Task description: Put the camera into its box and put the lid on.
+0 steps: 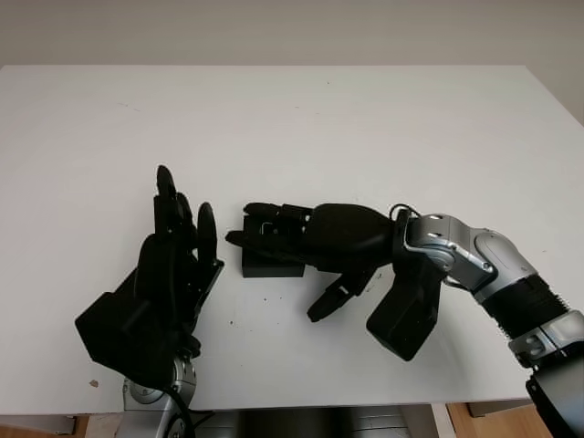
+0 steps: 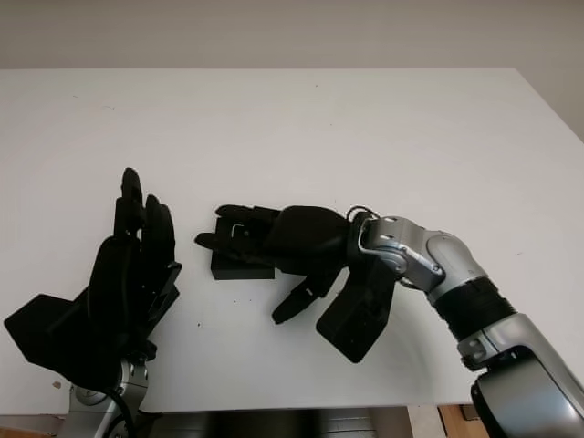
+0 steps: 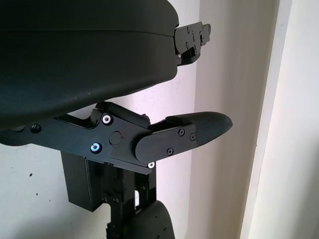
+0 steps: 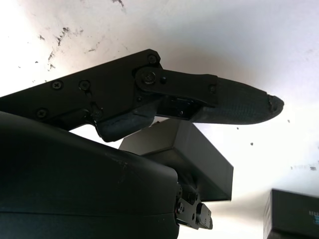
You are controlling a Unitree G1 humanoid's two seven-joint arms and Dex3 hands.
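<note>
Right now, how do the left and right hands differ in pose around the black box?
The left hand points toward the far edge of the table; the right hand points sideways, toward the left hand. The left hand stands apart from the black box, open; the right hand reaches over its top. Both are black.
</note>
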